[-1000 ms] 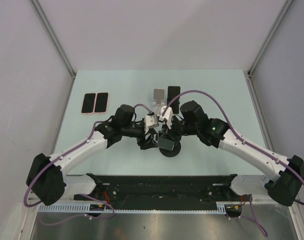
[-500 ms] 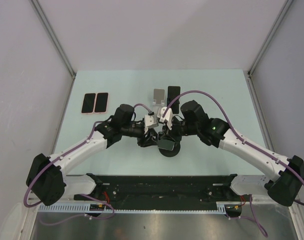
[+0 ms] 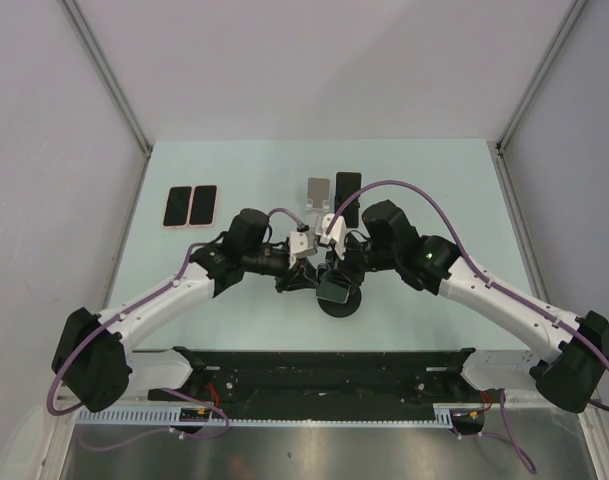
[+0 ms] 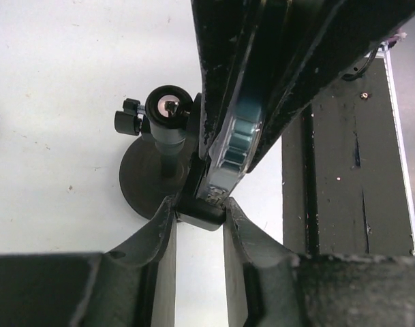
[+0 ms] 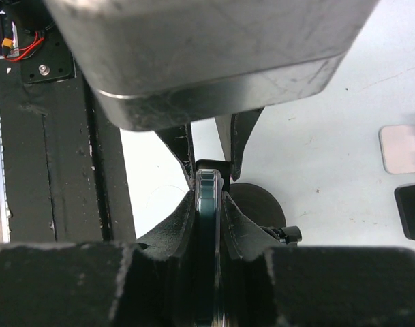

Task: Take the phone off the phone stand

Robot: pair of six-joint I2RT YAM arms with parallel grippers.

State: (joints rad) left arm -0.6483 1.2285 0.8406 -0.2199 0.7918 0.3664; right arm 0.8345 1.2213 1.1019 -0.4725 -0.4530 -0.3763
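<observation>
1. The phone [image 4: 238,136] stands edge-on in the cradle [image 4: 202,214] of the phone stand [image 3: 340,303], near the middle of the surface [image 4: 64,82], where both arms meet over it.
2. The right end effector [image 5: 208,197] is narrow and pinched on the phone. Its pads [image 5: 182,221] press the two flat faces just above the cradle.
3. The left end effector [image 4: 199,204] is also narrow. Its fingertips sit against either side of the cradle at the foot of the phone, and we judge that it is bracing the stand rather than gripping the phone.
4. We take the step in hand to be the pull-out, with one arm drawing the phone free while the other holds the stand down.
5. To do it well, we would draw the phone along its own plane, straight out of the cradle's mouth. Twisting or levering it sideways could jam it against the cradle walls.
6. We would hold the left grip firm and low so the round base [image 4: 140,182] stays flat on the surface. If the base tips or rises with the phone, we should stop and ease off.
7. The two sets of fingers work very near each other, so the right wrist should travel away from the left one, not across it.
8. The phone's faces look smooth, so a slow, even pull is less likely to let it slip through the pads.
</observation>
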